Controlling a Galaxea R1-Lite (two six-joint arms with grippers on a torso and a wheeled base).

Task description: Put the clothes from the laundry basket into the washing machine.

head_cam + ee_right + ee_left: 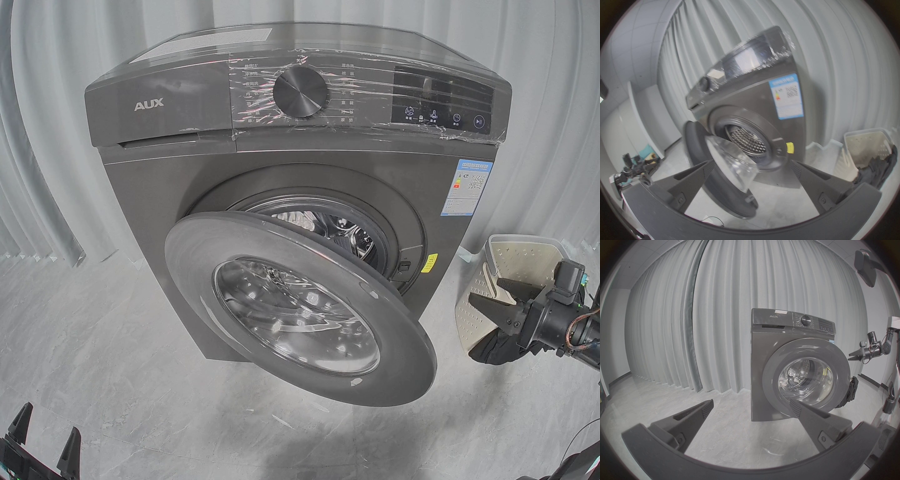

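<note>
I see my left gripper low at left, spread and empty, cut by the frame edge; the washing machine stands centre, its door swung open; my right gripper, spread and empty, hangs before the laundry basket, above dark clothes it partly hides.

The washing machine is a dark grey front-loader standing upright on the floor, with clear film over its control panel. Its round door, with a glass centre, is swung partly open, hinged on the robot's left side of the opening. The steel drum shows behind it. The laundry basket, cream perforated plastic, stands on the floor just beside the machine, on the robot's right. Dark clothes hang over the basket's near rim
</note>
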